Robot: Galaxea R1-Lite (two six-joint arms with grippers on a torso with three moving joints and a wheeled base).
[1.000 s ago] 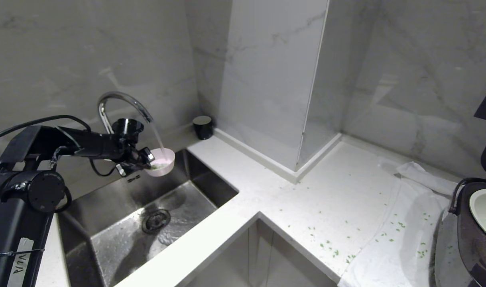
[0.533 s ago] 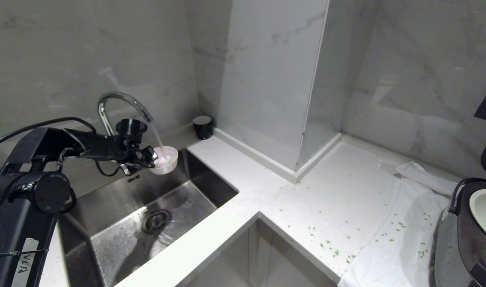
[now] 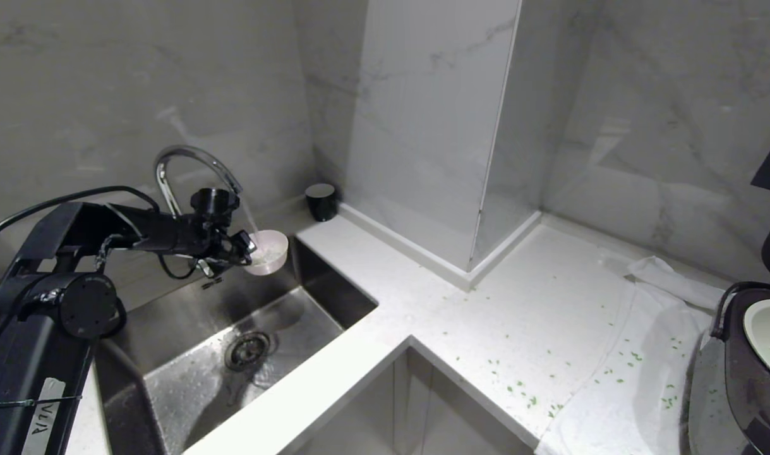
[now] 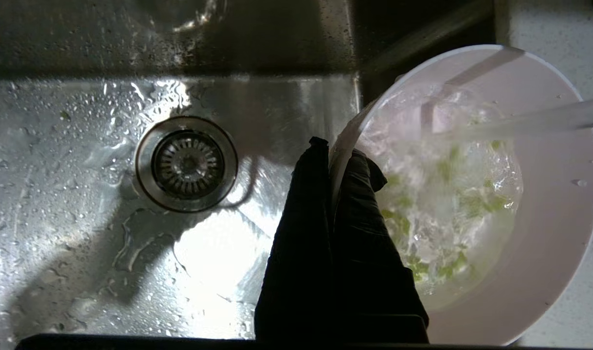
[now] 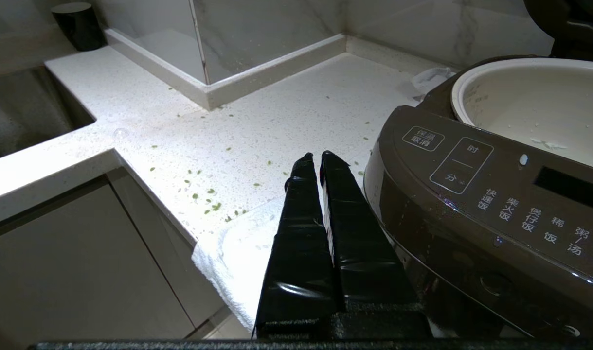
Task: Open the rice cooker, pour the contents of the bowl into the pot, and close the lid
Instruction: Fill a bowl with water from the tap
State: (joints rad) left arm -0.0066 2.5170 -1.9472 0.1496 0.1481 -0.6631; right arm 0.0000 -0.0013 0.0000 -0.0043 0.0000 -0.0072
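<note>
The left gripper (image 4: 332, 155) is clamping the rim of the small pale pink round bowl (image 4: 534, 272) under the curved chrome faucet's (image 3: 189, 161) stream, above the stainless steel sink (image 3: 189, 385).

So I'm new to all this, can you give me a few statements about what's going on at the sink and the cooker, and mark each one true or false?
1. The left gripper is pinching the rim of the bowl. True.
2. The bowl is held over the sink, under water running from the tap. True.
3. The rice cooker has its lid shut. False: the lid is up and the pot inside is exposed.
4. The right gripper is holding a towel. False: it is shut on nothing, beside the cooker.
5. The worktop is spotless. False: small green bits are scattered on it.
</note>
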